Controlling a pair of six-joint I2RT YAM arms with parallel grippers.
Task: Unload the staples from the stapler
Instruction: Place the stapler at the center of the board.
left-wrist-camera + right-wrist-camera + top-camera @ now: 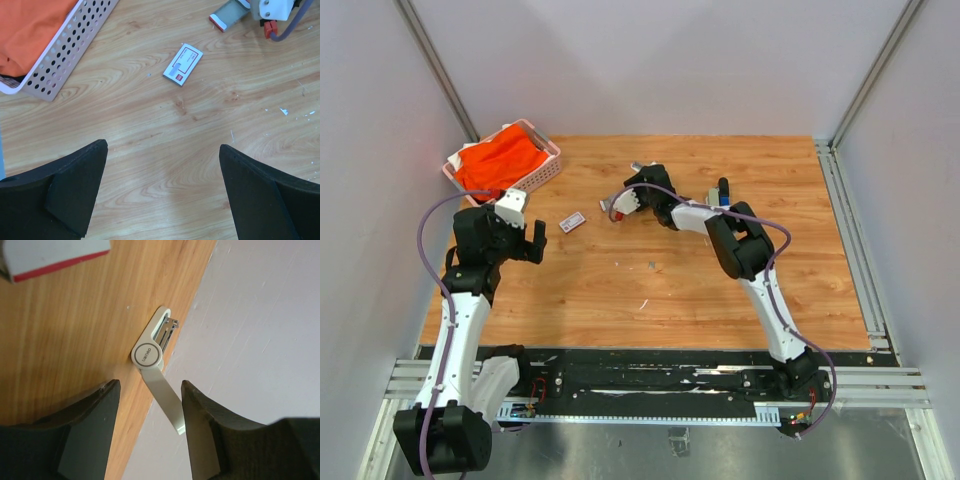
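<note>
The right gripper stands parted and empty, aimed at a white hinged tool at the table's far edge. The left gripper gapes wide above the table, with a small white box ahead of it. The stapler sits just beside the right arm.

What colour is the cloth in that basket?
Bright orange. The cloth in the basket shows best in the top external view.
</note>
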